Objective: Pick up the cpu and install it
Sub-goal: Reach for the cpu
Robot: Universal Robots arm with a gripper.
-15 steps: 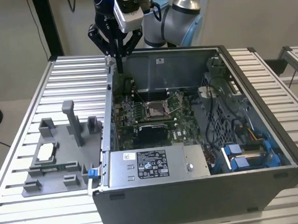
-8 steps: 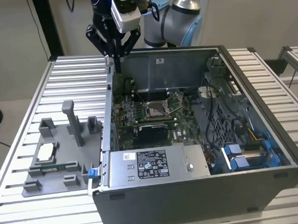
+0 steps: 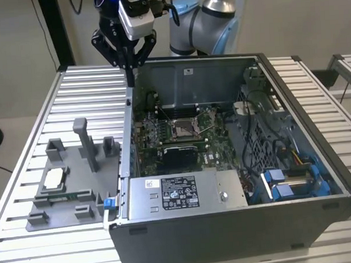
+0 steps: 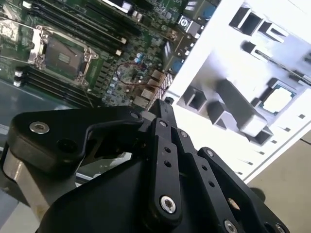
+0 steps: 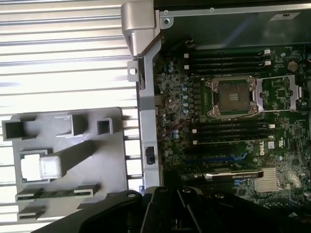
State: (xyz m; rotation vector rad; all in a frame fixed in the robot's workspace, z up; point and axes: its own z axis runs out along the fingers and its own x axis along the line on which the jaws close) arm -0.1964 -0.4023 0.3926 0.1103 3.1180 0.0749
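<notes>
Nearest in the exterior view is the open computer case (image 3: 239,222), one of it, lying on the slatted table (image 3: 21,110) and reaching close to the near edge. Its one power supply (image 3: 179,193) lies along the near wall of the case.

Beside the case, toward the table's edge at the exterior view's left, lies one grey fixture tray (image 3: 84,177). The cpu (image 3: 55,178), the single chip in sight, rests flat in a pocket of this tray with its pale metal top up. It is well apart from the gripper and nothing touches it. One thin green strip (image 3: 61,198), probably a memory module, lies in a slot just nearer than the cpu.

I judge the cpu light, stiff and thin. Its smooth lid is likely slippery, and its underside is probably easy to damage. The sound hold would be on two opposite side edges, keeping it level, without pressing on the lid. The pocket's walls may leave little room for the fingers.

Farther in, the motherboard (image 3: 164,138) carries one metal-framed socket (image 3: 184,128). Its dark centre is bare, so no chip is installed.

Farthest, the gripper (image 3: 129,75) hangs over the far corner of the case wall on the tray's side. Its two fingers (image 4: 163,126) are drawn together and grip nothing. The one arm (image 3: 208,21) rises behind it.
</notes>
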